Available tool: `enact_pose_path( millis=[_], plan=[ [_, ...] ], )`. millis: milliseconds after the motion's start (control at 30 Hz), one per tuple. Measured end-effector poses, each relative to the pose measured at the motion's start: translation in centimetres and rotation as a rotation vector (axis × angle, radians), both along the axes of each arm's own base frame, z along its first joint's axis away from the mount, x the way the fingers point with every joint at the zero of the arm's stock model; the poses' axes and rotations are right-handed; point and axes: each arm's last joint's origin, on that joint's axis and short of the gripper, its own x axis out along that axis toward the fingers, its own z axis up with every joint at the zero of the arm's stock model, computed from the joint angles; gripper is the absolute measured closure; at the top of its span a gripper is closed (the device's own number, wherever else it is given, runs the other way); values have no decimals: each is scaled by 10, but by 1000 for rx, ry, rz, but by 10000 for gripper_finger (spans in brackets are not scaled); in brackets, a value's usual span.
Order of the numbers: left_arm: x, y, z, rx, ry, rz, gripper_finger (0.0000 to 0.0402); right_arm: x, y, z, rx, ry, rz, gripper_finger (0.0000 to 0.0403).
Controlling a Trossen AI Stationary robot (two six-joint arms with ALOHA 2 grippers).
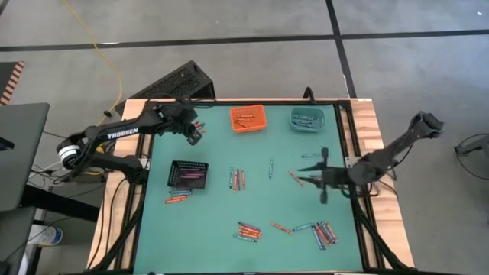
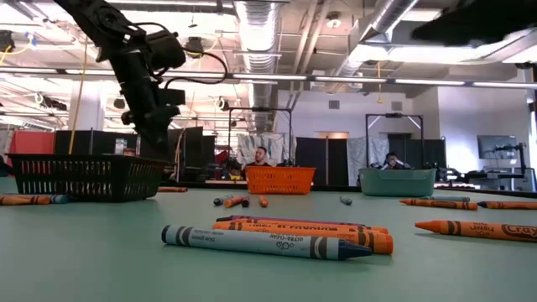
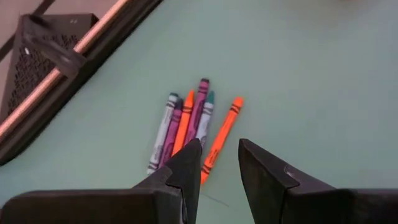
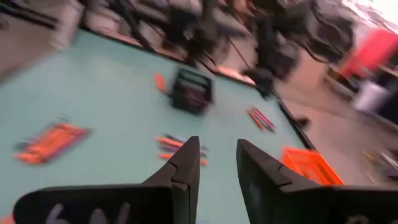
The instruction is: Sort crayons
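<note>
High view: the crayons lie scattered across the green table [image 1: 214, 221] in several loose groups, one cluster [image 1: 238, 179] near the middle, another [image 1: 247, 230] at the near edge, a third [image 1: 324, 233] near-right, and a few [image 1: 177, 198] just beside the black bin [image 1: 188, 175] on the left. The orange bin [image 1: 247, 118] and the teal bin [image 1: 307, 119] at the far edge each hold a few crayons already, so sorting is partly done by my reading.

The left gripper [image 1: 194, 131] hangs above the table at the far left, between the black bin and the orange bin; its wrist view shows the fingers [image 3: 186, 168] slightly parted with nothing between them, looking down on a tight fan of five or so crayons [image 3: 189, 121]. The right gripper [image 1: 319, 177] hovers over the right side of the table near a couple of stray crayons [image 1: 296, 178], its fingers [image 4: 186, 165] also apart and empty.

The main risk (as I judge it) is that packed fan under the left arm: closing on one stick could drag or pinch a neighbour of another colour. Crayons are round too, so a glancing touch may roll them away.
</note>
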Motion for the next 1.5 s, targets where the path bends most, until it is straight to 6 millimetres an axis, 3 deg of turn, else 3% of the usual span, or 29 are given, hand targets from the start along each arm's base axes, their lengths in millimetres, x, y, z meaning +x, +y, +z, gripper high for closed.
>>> enact_pose_path(
  millis=[200, 467, 733, 1033, 1500],
  plan=[
    [-9, 2, 3, -5, 8, 29, 304, -31, -3, -19, 66, -115, 95, 296],
    [-23, 34, -14, -105, -26, 111, 304, -51, -12, -30, 109, -308, 153, 296],
    [-23, 57, -46, -157, 52, 101, 304, -54, -14, -35, 109, -307, 161, 296],
    [-23, 68, -63, -159, 135, 112, 304, -54, -14, -36, 101, -297, 162, 296],
    [-15, 80, -47, -126, 132, 120, 304, -53, -14, -38, 92, -281, 163, 296]
  ],
)
